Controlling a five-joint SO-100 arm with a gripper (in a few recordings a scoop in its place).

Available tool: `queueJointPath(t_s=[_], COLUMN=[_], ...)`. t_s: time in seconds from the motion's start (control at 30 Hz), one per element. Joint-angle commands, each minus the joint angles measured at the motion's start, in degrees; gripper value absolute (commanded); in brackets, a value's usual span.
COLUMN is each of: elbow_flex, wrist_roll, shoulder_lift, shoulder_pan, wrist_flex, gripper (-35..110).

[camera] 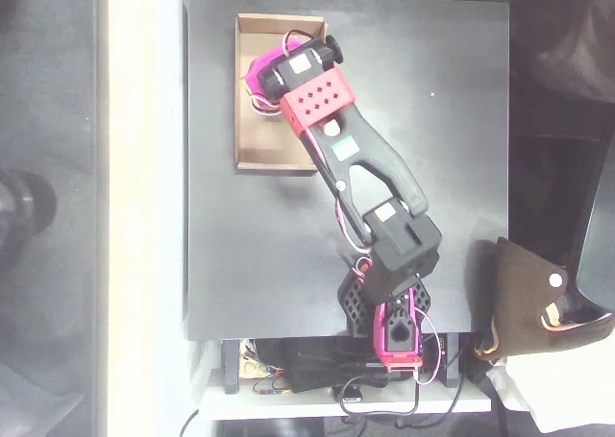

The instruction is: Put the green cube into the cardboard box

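The cardboard box lies at the back left of the black table, long side running front to back. My arm reaches from its base at the table's front edge up over the box. The pink gripper hangs above the far half of the box, pointing down, and the wrist covers its fingers from above. The green cube is hidden from view. Whether anything sits between the fingers cannot be told.
The black table top ends in edges on all sides, the left edge close beside the box. A brown bag lies off the table's right front corner. Cables cluster by the arm's base.
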Motion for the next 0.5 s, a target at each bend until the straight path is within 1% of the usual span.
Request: queueJointPath(t_s=[0.0,0.27,0.47], elbow_flex=[-1.14,-1.14,-0.53], wrist_roll=[6.24,6.24,6.24], shoulder_lift=[10.11,23.91,33.75], shoulder_pan=[1.32,7.56,14.77], wrist_flex=[-0.09,-0.09,-0.09], gripper=[33,33,32])
